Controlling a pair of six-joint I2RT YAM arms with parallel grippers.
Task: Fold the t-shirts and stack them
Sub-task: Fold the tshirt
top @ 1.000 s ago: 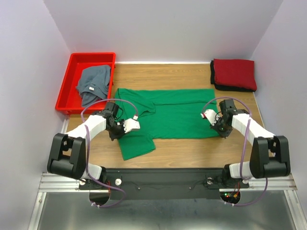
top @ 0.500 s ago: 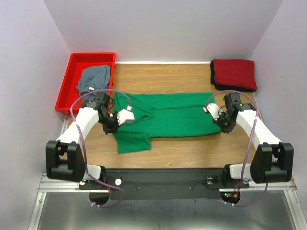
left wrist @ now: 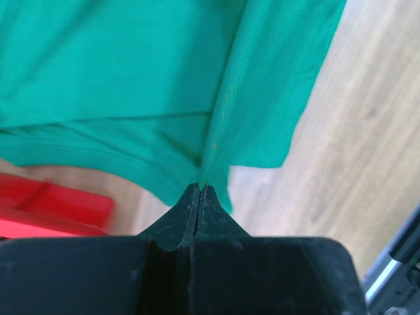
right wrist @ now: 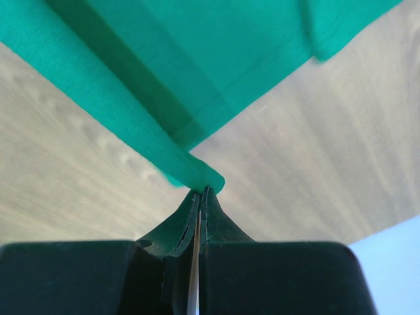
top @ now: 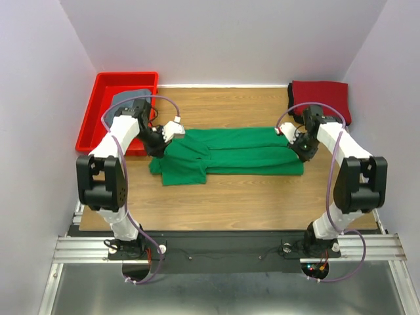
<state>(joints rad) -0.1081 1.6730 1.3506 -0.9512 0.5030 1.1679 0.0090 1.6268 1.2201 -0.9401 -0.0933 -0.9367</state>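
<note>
The bright green t-shirt [top: 230, 152] lies across the middle of the wooden table, its near edge lifted and carried toward the far side. My left gripper [top: 159, 139] is shut on the shirt's left edge [left wrist: 216, 118]. My right gripper [top: 293, 140] is shut on its right edge [right wrist: 190, 167]. The dark red t-shirt [top: 321, 100] lies folded at the back right on top of a black one [top: 292, 108]. The grey-blue t-shirt [top: 128, 98] lies crumpled in the red bin, mostly hidden behind my left arm.
The rigid red plastic bin [top: 98, 111] stands at the back left, close to my left arm. White walls close in the table on three sides. Bare wood [top: 249, 197] shows between the green shirt and the arm bases.
Both grippers have moved away from the bases toward the far side, carrying the green shirt's near edge over it. The shirt now looks narrower front to back.
</note>
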